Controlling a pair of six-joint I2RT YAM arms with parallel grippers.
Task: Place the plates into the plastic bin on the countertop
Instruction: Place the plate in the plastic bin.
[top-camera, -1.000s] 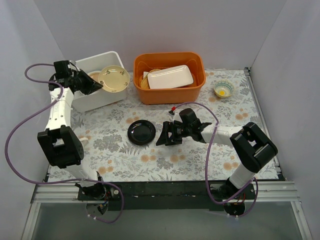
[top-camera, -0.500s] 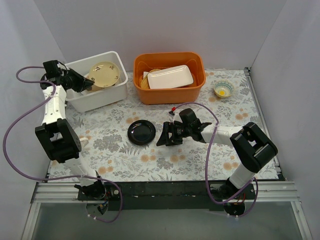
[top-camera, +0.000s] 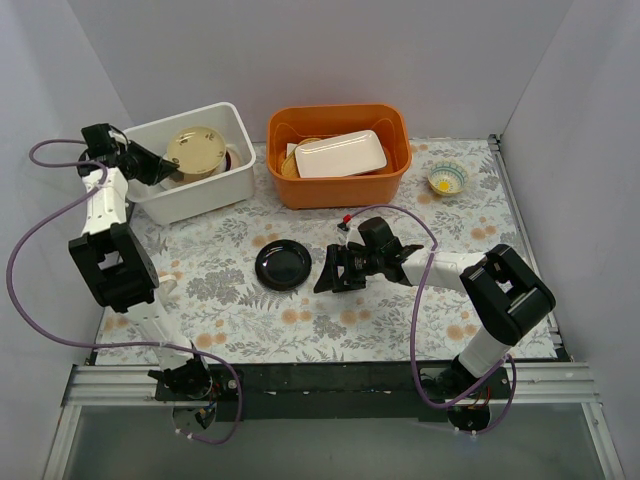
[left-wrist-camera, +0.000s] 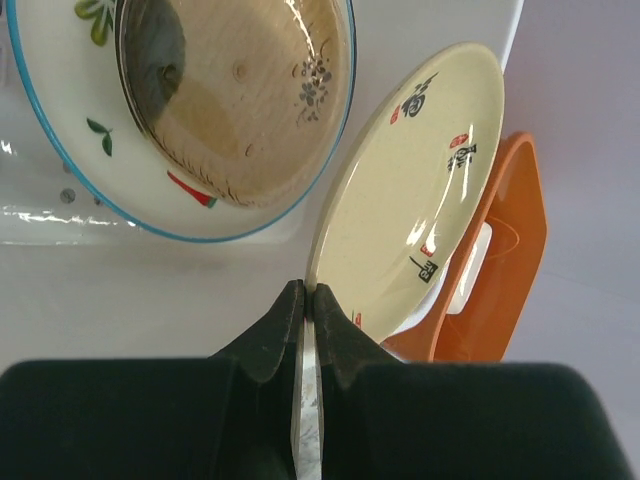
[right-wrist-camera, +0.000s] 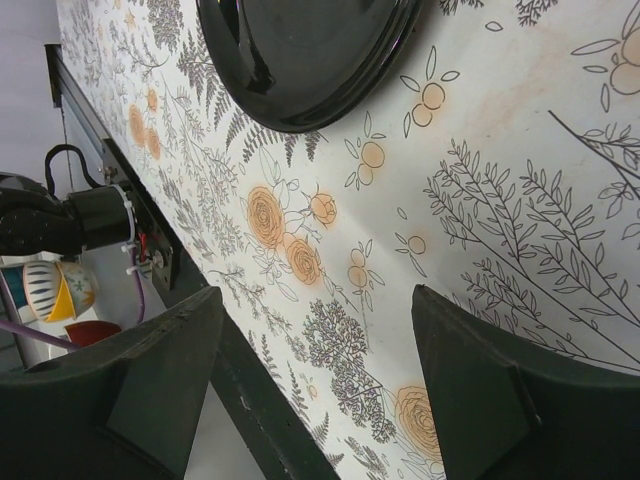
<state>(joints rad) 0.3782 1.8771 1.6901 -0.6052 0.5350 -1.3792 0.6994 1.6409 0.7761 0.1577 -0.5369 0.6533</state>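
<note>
The white plastic bin (top-camera: 200, 195) stands at the back left of the countertop (top-camera: 400, 310). My left gripper (top-camera: 163, 168) is shut on the rim of a cream plate with red marks (top-camera: 197, 152), held tilted inside the bin. In the left wrist view the fingertips (left-wrist-camera: 285, 310) pinch that plate (left-wrist-camera: 410, 200) beside a blue-rimmed plate with an amber-brown glass dish lying on it. A black plate (top-camera: 283, 265) lies flat mid-counter. My right gripper (top-camera: 327, 272) is open and empty just right of it, low over the counter. The black plate also shows in the right wrist view (right-wrist-camera: 310, 50), ahead of the open gripper (right-wrist-camera: 315, 380).
An orange tub (top-camera: 340, 185) holding a white rectangular dish (top-camera: 340, 154) stands right of the bin. A small yellow-centred bowl (top-camera: 447, 178) sits at the back right. Walls close in left, right and behind. The black front rail (right-wrist-camera: 250, 400) runs near the right gripper.
My left gripper has drawn back to the left and lowered the cream plate from above the bin's rim down into the bin. The right arm and black plate have not moved.
</note>
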